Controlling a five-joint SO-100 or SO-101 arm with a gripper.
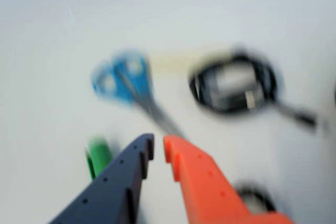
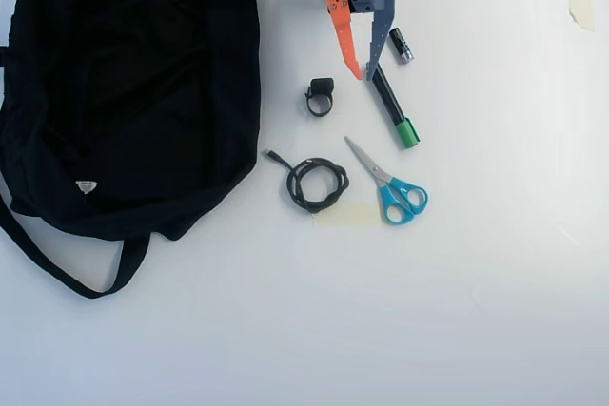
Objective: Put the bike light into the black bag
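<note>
Gripper (image 2: 364, 73): hanging off the arm at the top edge of the bench (image 2: 495, 311) in the overhead view – one orange finger (image 2: 343, 30), one blue-grey – with a narrow gap between the tips and nothing held. Wrist view is blurry but shows the same small gap (image 1: 157, 150).

Light (image 2: 321, 95): tiny black block with a round loop, flat on the bench just below and left of the orange fingertip, not touching it. Sits between the bag and the marker.

Bag (image 2: 124, 83): huge black fabric lump filling the bench's top-left, white label (image 2: 87, 186) near its lower edge, strap (image 2: 67, 278) looping out toward the left edge.

Cable (image 2: 317, 183): black coil below the light, near the middle – loose end points at the bag.

Scissors (image 2: 392, 189): blue handles, right of the cable, blades aimed up-left.

Marker (image 2: 393, 111): black with a green cap, running diagonally from under the grey finger.

Battery (image 2: 401, 46): small black-and-silver thing just right of the gripper.

Tape (image 2: 348, 213): pale strip under the cable and scissors.
</note>
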